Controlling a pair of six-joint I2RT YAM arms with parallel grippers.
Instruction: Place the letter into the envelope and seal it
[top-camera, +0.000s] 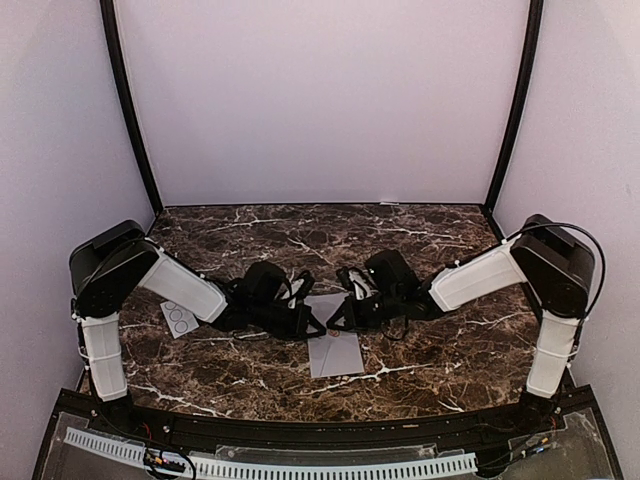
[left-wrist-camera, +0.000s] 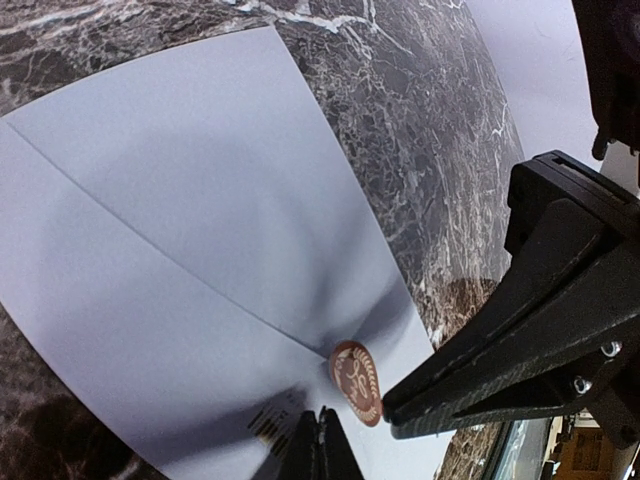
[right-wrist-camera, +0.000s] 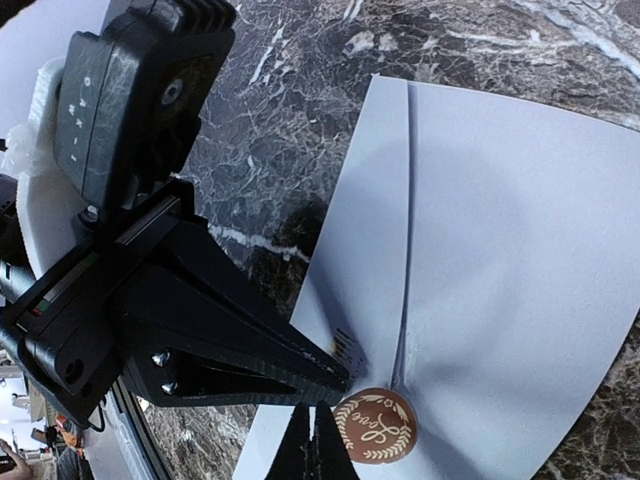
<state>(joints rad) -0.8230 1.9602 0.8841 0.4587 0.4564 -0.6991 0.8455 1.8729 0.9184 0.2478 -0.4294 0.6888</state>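
The grey-lavender envelope (top-camera: 335, 350) lies flat on the marble table (top-camera: 420, 240), flap folded down. A round brown "Love" seal sticker (left-wrist-camera: 357, 382) sits on the flap's tip and also shows in the right wrist view (right-wrist-camera: 375, 425). The letter is not in view. My left gripper (top-camera: 318, 328) is shut, its tips (left-wrist-camera: 321, 418) just over the envelope beside the sticker. My right gripper (top-camera: 335, 320) is shut too, its tips (right-wrist-camera: 310, 420) right next to the sticker. The two grippers' tips nearly meet over the envelope's middle; each shows in the other's wrist view.
A small white sticker sheet with circles (top-camera: 180, 318) lies on the table by the left arm's forearm. Plain walls enclose the table on three sides. A printed barcode (right-wrist-camera: 347, 350) marks the envelope near the sticker.
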